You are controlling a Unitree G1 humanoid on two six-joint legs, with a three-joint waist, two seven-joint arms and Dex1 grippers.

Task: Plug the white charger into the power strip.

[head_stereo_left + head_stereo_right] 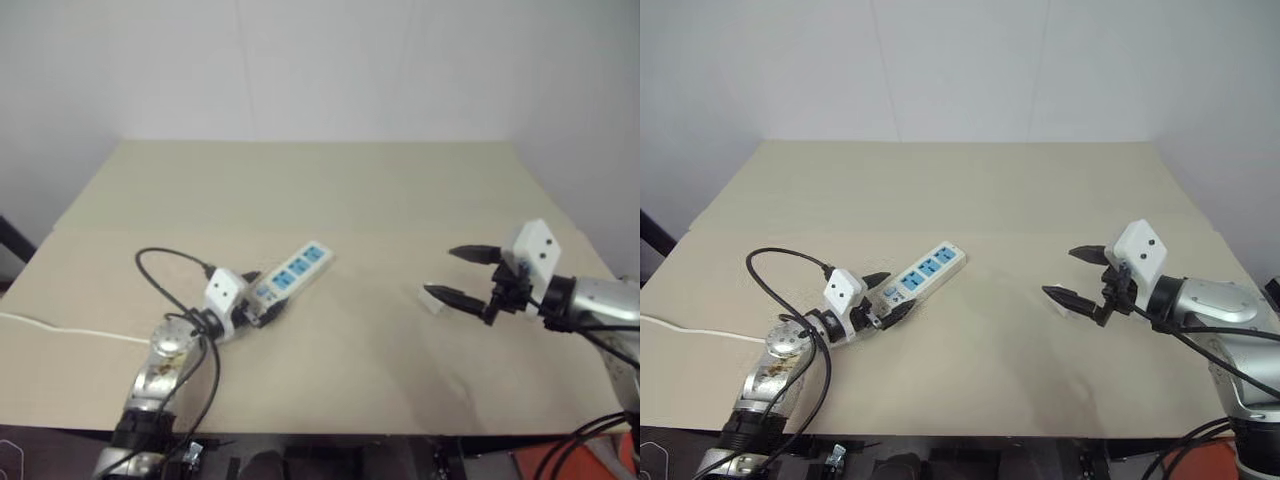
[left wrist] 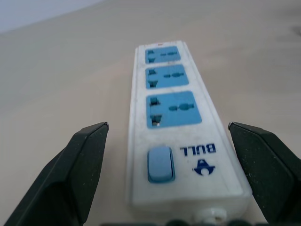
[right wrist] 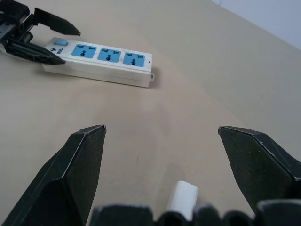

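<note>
A tan table (image 1: 330, 200) carries everything. The strip (image 1: 928, 270) lies left of centre, angled, its switch end toward the left gripper (image 1: 890, 297), its white cord (image 1: 60, 328) trailing off the left edge. That gripper's jaws stand wide apart, one finger (image 2: 70, 174) on each side of the strip's switch end without closing on it. The right gripper (image 1: 1072, 275) hangs over the table's right side, jaws also wide apart and holding nothing. The charger (image 3: 182, 199) lies on the table just beneath it, well apart from the strip.
</note>
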